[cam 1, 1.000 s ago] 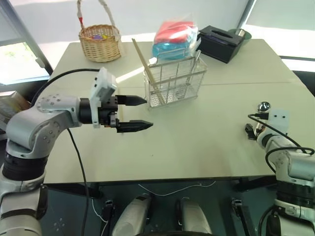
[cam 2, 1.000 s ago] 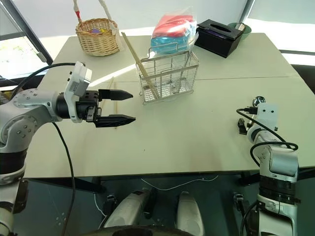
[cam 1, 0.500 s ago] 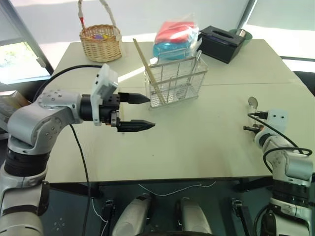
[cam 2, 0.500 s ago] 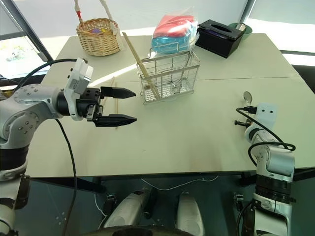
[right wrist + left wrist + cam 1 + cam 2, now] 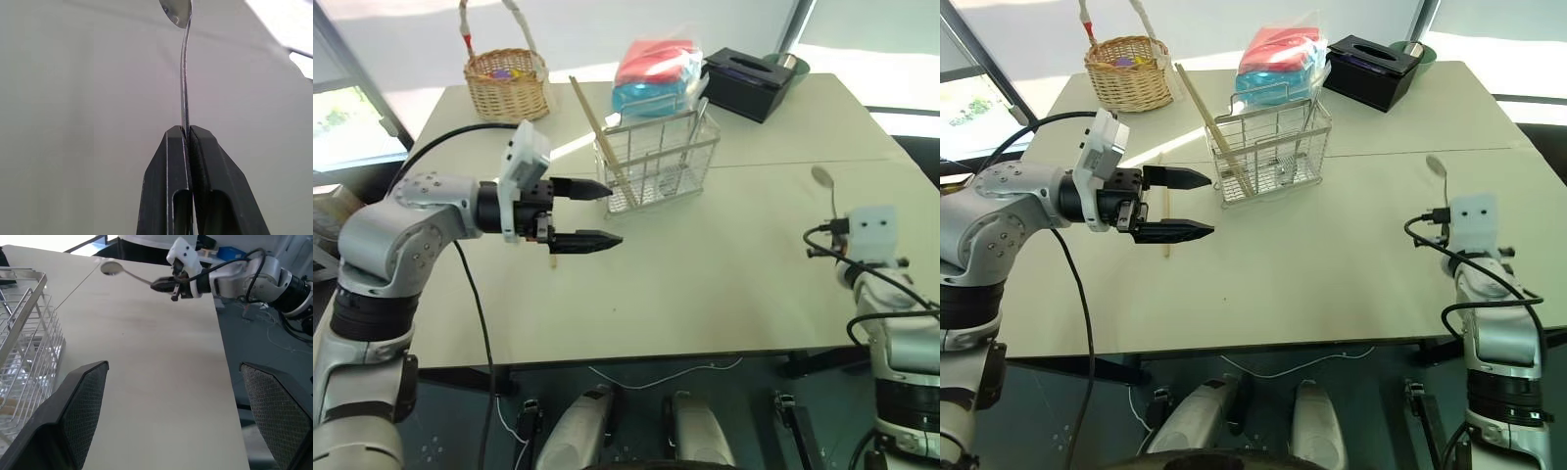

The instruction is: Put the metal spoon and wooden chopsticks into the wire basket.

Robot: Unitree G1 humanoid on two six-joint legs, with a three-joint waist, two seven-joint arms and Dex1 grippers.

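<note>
My right gripper [image 5: 186,131] is shut on the thin handle of the metal spoon [image 5: 184,73], held above the table near its right edge. The spoon's bowl [image 5: 820,176] points away from me. The wire basket [image 5: 656,157] stands at the middle of the table's far half. One wooden chopstick [image 5: 595,122] leans in its left end and sticks out over the rim. Another chopstick [image 5: 1166,245] lies flat on the table left of the basket. My left gripper [image 5: 612,213] hovers open high above the table, pointing right with nothing between its fingers.
A round wicker basket [image 5: 506,78] with a tall handle sits at the far left. Behind the wire basket lies a clear bag of red and blue items [image 5: 651,73]. A black tissue box [image 5: 749,78] and a green bowl [image 5: 790,64] stand at the far right.
My right gripper has shut on the spoon and lifted it off the table, and the spoon's bowl now points away from me. The left arm has stayed in place.
</note>
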